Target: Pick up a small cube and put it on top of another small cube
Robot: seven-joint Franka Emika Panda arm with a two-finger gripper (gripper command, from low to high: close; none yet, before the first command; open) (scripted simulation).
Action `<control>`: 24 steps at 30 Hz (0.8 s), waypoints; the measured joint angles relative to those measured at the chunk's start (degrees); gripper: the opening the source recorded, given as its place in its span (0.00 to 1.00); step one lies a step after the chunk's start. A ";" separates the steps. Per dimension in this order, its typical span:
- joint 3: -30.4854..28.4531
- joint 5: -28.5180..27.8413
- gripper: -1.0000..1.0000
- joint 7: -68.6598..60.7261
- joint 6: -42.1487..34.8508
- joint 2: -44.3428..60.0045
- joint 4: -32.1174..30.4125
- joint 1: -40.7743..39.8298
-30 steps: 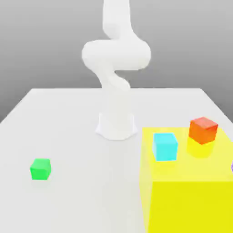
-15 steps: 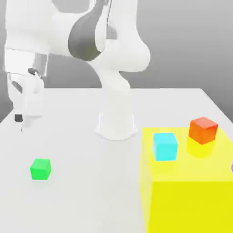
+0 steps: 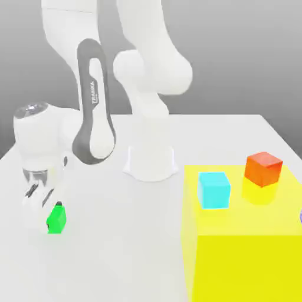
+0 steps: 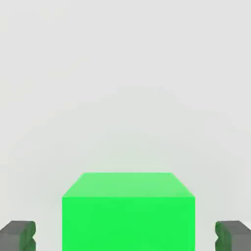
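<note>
The small cube is bright green and rests on the white table at the exterior view's left. My gripper has come down over it, and the white hand hides part of the cube's left side. In the hand view the green cube sits between the two dark fingertips, with a clear gap on each side. The gripper is open and straddles the cube without touching it. A cyan cube and an orange-red cube sit on top of a yellow block.
The arm's white base stands mid-table, to the left of the yellow block. The yellow block takes up the exterior view's lower right. A sliver of purple shows at that view's right edge.
The arm swung in from above and lowered its hand onto the green cube; half a second ago the hand hung well above and behind it. The cubes have not moved.
</note>
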 joint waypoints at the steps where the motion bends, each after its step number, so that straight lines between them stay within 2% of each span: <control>1: 0.00 -0.03 0.00 0.03 0.03 0.00 0.00 0.00; 5: 0.10 -0.13 0.00 0.12 0.05 -0.04 -0.01 -0.13; 11: -2.40 -4.13 0.00 3.12 -8.96 -11.15 -2.10 1.41; 13: -1.42 -5.29 0.00 1.56 -11.44 -13.30 -1.51 3.05; 24: 10.94 -11.94 0.00 -21.99 -32.92 -19.00 16.24 27.84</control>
